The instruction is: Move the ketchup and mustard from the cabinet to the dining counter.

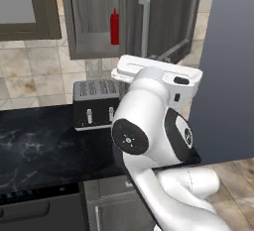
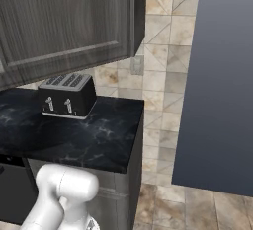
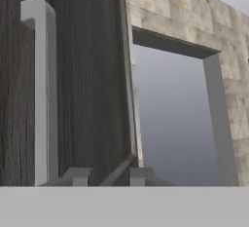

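The cabinet [image 1: 74, 36] stands open above the worktop, its door [image 1: 166, 12] swung out toward me. Inside, the red ketchup [image 1: 114, 27] stands upright on the shelf. The mustard and the dining counter are out of view. In the hand view the door [image 3: 87, 75] fills the left side, with its long silver bar handle [image 3: 41, 94] running along it. My gripper [image 3: 109, 175] sits at the door's free edge, one fingertip [image 3: 78, 175] on each side of that edge, open around it. My white arm hides the gripper in the left base view.
A black toaster [image 1: 96, 103] [image 2: 66, 95] sits on the black marble worktop [image 1: 39, 145] [image 2: 89, 140] below the cabinet. A glass-fronted cabinet [image 1: 20, 7] hangs at upper left. A tall blue-grey panel [image 1: 223, 76] [image 2: 217, 76] closes off the right side.
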